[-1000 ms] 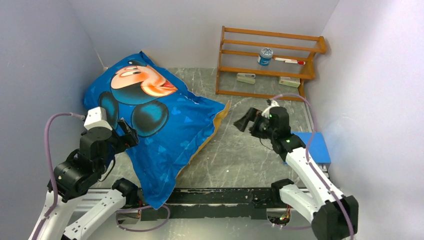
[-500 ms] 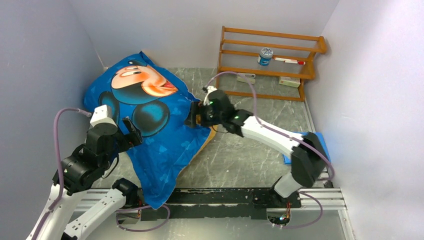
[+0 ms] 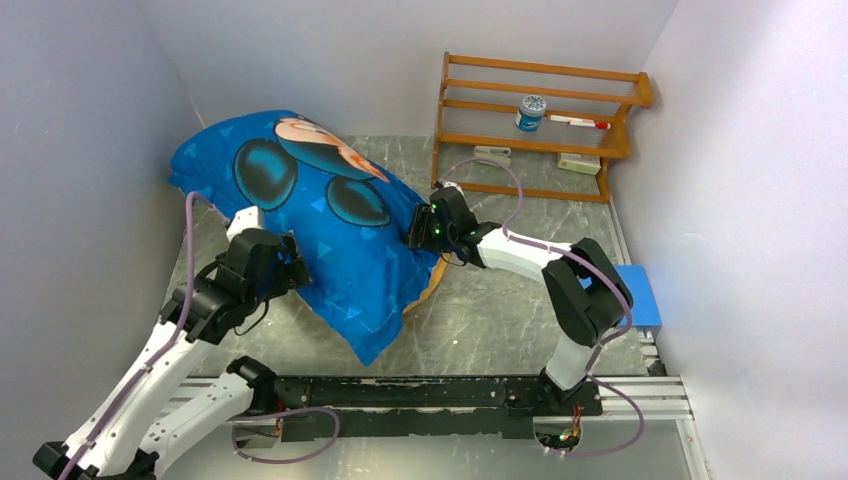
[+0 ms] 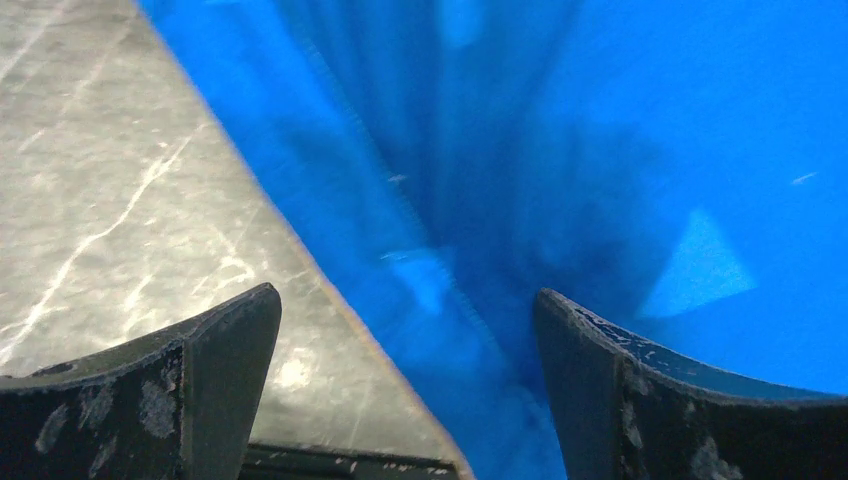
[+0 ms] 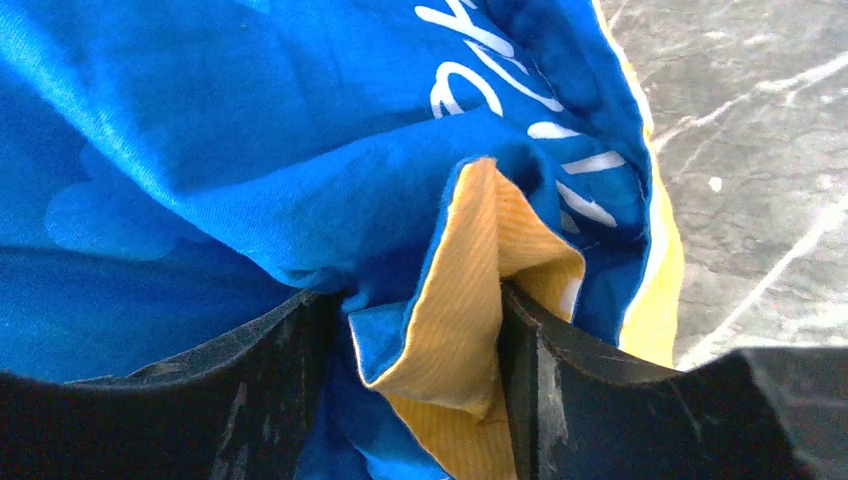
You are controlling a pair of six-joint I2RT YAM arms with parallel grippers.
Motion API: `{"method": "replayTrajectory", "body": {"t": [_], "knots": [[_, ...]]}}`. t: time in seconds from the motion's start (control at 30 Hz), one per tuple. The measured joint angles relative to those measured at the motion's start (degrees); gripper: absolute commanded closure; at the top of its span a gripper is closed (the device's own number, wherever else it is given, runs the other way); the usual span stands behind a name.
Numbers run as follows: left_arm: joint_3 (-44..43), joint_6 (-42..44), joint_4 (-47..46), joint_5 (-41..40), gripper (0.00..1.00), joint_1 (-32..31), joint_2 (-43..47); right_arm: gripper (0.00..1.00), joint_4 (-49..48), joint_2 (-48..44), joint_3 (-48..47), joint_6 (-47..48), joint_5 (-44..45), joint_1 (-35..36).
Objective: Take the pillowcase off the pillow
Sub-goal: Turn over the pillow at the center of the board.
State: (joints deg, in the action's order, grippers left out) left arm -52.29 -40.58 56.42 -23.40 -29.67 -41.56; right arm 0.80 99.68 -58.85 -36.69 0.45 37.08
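Observation:
The pillowcase, bright blue with the Mickey print up, lies bulging over the left half of the table, its far end raised near the back wall. The white pillow is hidden inside it. My left gripper is open at the case's near left edge. In the left wrist view the blue fabric and its edge lie between the wide-apart fingers. My right gripper is part open around a bunched fold at the case's right corner. The right wrist view shows blue and yellow-orange cloth between the part-open fingers.
A wooden rack stands at the back right with a small jar on a shelf. A flat blue pad lies by the right wall. The left wall is close to the pillowcase. The arms' base rail runs along the front.
My right gripper swung left across the table and partly closed around the case's right corner. The pillowcase has shifted back and rolled, Mickey's face now toward the back wall. My left gripper moved right along its near edge.

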Motion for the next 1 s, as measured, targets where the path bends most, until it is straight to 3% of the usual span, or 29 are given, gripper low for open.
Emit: {"method": "replayTrajectory", "body": {"t": [0.2, 0.37, 0.4, 0.6, 0.8, 1.0], "knots": [[7.3, -0.6, -13.9, 4.3, 0.01, 0.0, -1.6, 0.33, -1.0, 0.8, -0.2, 1.5, -2.8, 0.1], [11.8, -0.6, -26.4, 9.6, 0.86, 0.5, -5.9, 0.22, -0.3, -0.7, 0.2, 3.3, -3.6, 0.1], [11.8, -0.2, -27.7, 10.1, 0.95, 0.6, -6.7, 0.19, 0.3, -2.1, 0.6, 3.9, -3.4, 0.2], [9.9, 2.8, -26.9, 10.2, 0.95, 1.0, -8.9, 0.11, 5.1, -19.5, 5.6, 9.3, -1.9, 1.9], [9.5, 4.0, -23.9, 10.5, 0.95, 1.0, -4.8, 0.09, -4.0, -41.3, 15.8, 18.7, -4.2, 6.7], [9.6, 4.3, -21.7, 11.4, 0.95, 1.0, 0.0, 0.06, -10.4, -45.3, 19.4, 33.3, -5.4, 17.9]]}}
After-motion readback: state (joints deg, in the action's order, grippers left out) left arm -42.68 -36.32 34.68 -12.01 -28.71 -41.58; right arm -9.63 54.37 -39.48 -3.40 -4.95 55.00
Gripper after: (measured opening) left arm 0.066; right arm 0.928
